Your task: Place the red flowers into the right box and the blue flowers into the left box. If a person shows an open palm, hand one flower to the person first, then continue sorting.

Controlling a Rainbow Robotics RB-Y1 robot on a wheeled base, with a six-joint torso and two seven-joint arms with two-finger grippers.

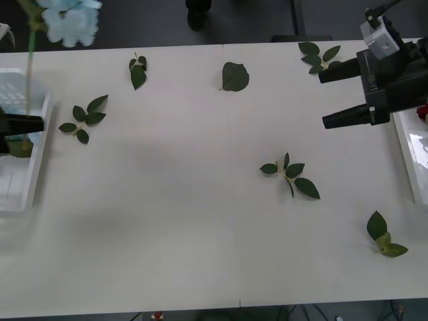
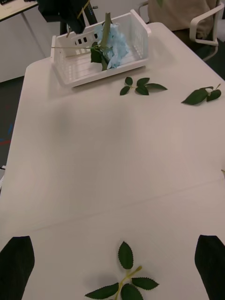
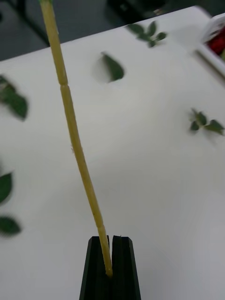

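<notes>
At the desk's left edge, a pale-blue flower is held upright above the left box, its thin stem pinched at the very bottom between the clenched black fingers of the left gripper. From the right wrist view, another blue head is seen lying inside the box, the held stem tilted. The step in hand is judged to be the drop into this box, and it would be done best if the head were lowered well inside the rim before the fingers are released, since a stem gripped so low is likely to swing and tip the bloom over the side. Loose leaf sprigs are scattered across the middle of the desk and need not be touched. Near the desk's right edge, the right gripper is held idle above the surface with its fingers spread apart, beside the right box, where a glimpse of red flowers is caught.
</notes>
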